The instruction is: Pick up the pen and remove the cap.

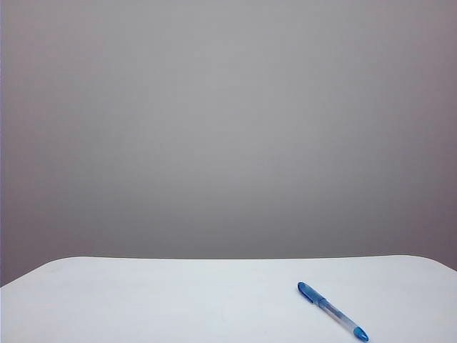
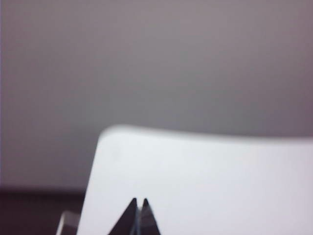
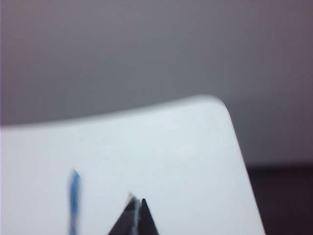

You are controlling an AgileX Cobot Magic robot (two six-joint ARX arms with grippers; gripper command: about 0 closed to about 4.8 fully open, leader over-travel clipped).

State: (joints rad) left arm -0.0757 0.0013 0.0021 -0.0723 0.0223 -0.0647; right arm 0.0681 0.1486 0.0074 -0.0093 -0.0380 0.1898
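- The pen (image 1: 333, 311) lies capped on the white table (image 1: 178, 300), near right; cap (image 1: 312, 292) at its far-left end
- Right gripper (image 3: 136, 201) pinched together, empty, just beside the pen
- Left gripper (image 2: 139, 201) pinched together, empty, well apart

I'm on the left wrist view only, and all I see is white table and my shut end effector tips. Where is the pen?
Observer: The pen lies flat on the table, at the front right in the exterior view.
Operator: Is the cap on it?
Observer: Yes. The cap is on the end that points away from the camera, toward the left.
Operator: What about the right end effector?
Observer: The right end effector is shut and empty, like your left end effector. Its wrist view shows the pen off to one side of the tips, untouched.
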